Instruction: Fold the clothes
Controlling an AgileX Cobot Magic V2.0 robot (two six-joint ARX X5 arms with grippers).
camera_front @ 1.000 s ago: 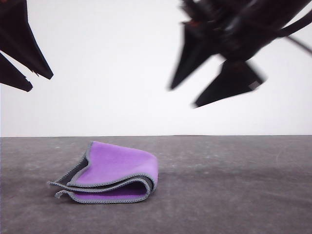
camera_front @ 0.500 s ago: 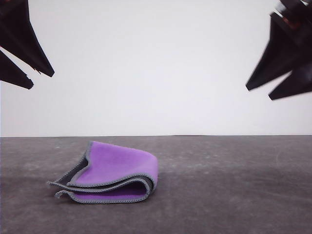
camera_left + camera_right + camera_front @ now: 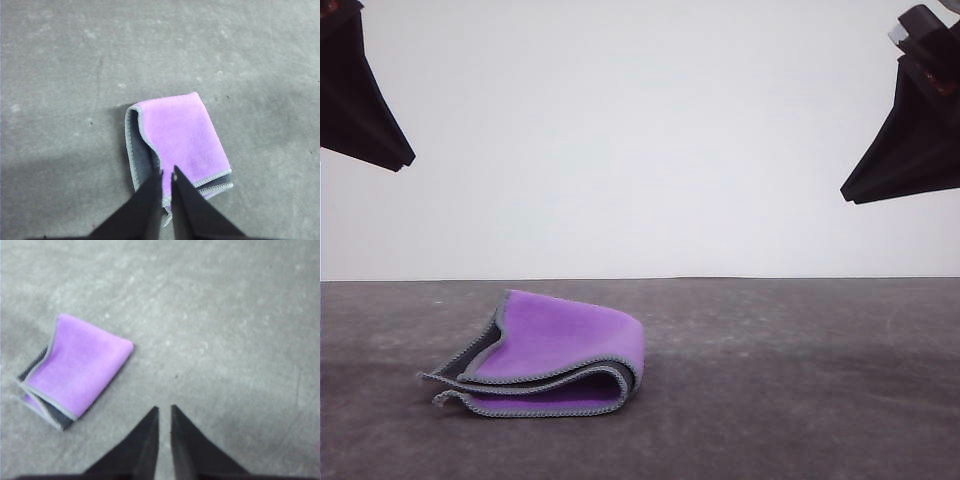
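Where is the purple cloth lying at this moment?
In the front view the purple cloth lies folded on the grey table, left of centre, nearer the left gripper than the right gripper; both hang above it without touching.

This looks like a bare lab test bench rather than a home or shop. The flat, mottled dark grey matte tabletop (image 3: pixel 800 380) runs back to a plain, unmarked white backdrop wall (image 3: pixel 640 140), and 2 black wedge-shaped robot grippers, left (image 3: pixel 365 115) and right (image 3: pixel 910 140), hang above it.
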